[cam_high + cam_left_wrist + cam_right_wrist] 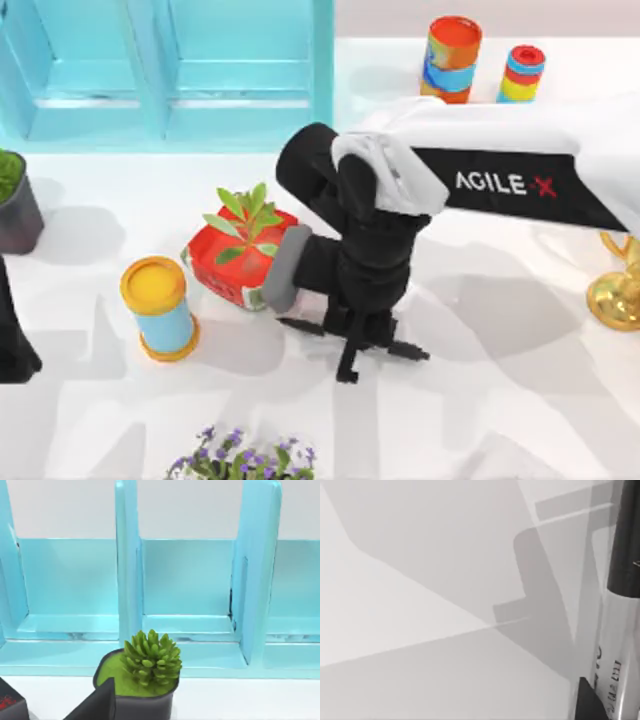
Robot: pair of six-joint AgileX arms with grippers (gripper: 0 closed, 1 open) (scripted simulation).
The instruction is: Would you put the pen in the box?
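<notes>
Right gripper [350,340], lowered near the table's centre, at about 4 o'clock from the red planter [232,262]. The pen [620,605] lies close against this gripper in the right wrist view, grey barrel [612,655] meeting black end; whether the fingers are closed on it cannot be told. The box [165,65] lies toward 11 o'clock from the gripper, well apart, beyond the planter. The right arm is judged nearer the pen; the left arm sits parked at 9 o'clock.
</notes>
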